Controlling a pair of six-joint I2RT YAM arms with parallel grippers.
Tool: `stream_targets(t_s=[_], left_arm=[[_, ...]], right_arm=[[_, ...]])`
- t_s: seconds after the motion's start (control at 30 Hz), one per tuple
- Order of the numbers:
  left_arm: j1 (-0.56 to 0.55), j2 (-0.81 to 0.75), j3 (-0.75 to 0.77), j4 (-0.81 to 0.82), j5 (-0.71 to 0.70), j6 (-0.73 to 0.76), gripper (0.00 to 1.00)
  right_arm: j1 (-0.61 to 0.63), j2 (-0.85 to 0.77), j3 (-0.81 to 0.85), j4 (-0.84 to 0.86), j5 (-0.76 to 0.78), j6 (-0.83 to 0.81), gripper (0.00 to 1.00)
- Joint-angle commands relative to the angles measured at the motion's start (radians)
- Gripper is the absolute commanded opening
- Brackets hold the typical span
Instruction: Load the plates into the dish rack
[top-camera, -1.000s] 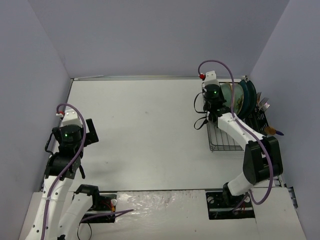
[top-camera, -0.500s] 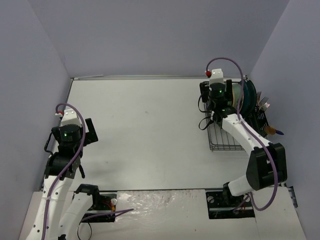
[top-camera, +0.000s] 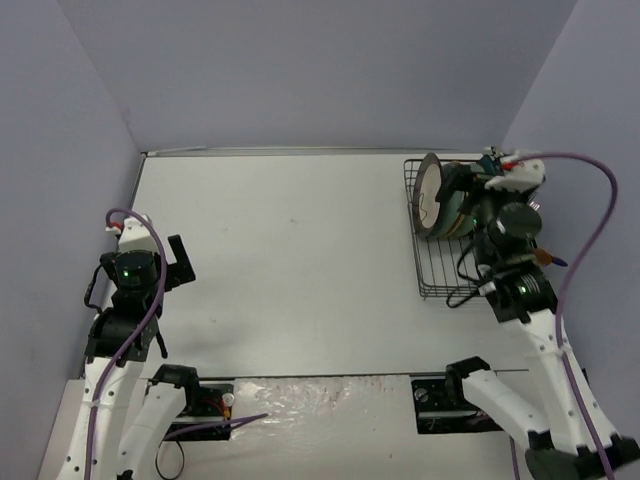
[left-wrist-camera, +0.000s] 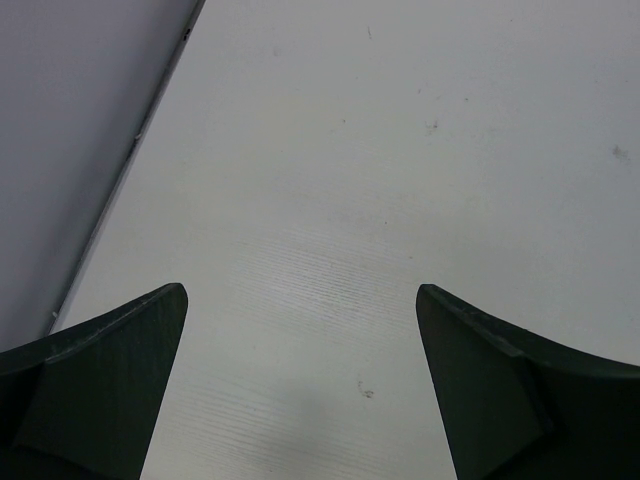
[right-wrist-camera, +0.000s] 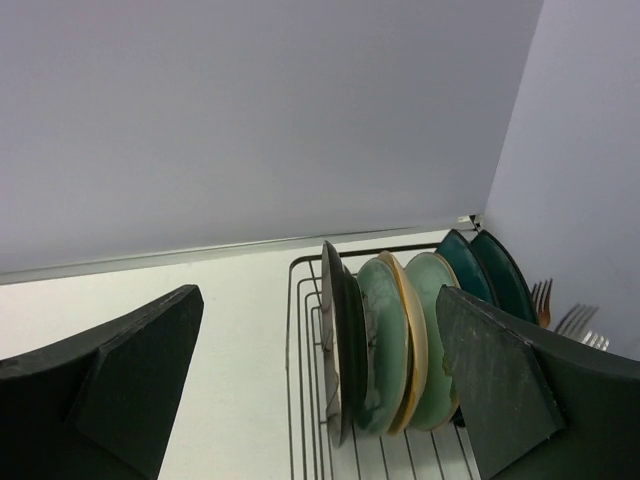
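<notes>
now several plates (right-wrist-camera: 385, 340) stand upright in the one dish rack (top-camera: 437, 277), left claw (left-wrist-camera: 300, 286) and right claw (right-wrist-camera: 312, 290) both wide, empty.

plain white flat tabletop (top-camera: 290, 250) with a few faint scuff marks. sitting on it, over in the far right corner by the walls, a black thin-wire rectangular dish rack (top-camera: 440, 272).
</notes>
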Motion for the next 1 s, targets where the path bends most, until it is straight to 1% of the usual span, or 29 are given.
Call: stream_targets(t_s=[0.0,0.07,0.2,0.3,0.4,0.53,0.97], left_arm=[[-0.001,-0.006,0.031,0.025,0.020,0.004,0.97],[-0.003,-0.015,0.040,0.008,0.025,0.004,0.97],[-0.003,-0.043,0.032,-0.016,0.029,-0.002,0.97],[-0.004,-0.062,0.022,-0.025,0.050,-0.007,0.97],[-0.004,-0.084,0.012,-0.033,0.062,-0.008,0.97],[-0.004,-0.112,-0.014,-0.034,0.066,-0.009,0.97],[-0.003,-0.121,-0.022,-0.031,0.065,-0.016,0.97]], right_arm=[[0.059,-0.223,-0.065,-0.066,0.079,0.103,1.00],[0.067,-0.293,-0.073,-0.120,0.097,0.105,1.00],[0.069,-0.368,-0.060,-0.271,0.079,0.080,1.00],[0.069,-0.434,-0.076,-0.313,0.020,0.051,1.00],[0.070,-0.492,-0.121,-0.318,-0.010,0.044,1.00],[0.069,-0.542,-0.191,-0.319,0.001,0.078,1.00],[0.069,-0.646,-0.262,-0.319,0.016,0.081,1.00]])
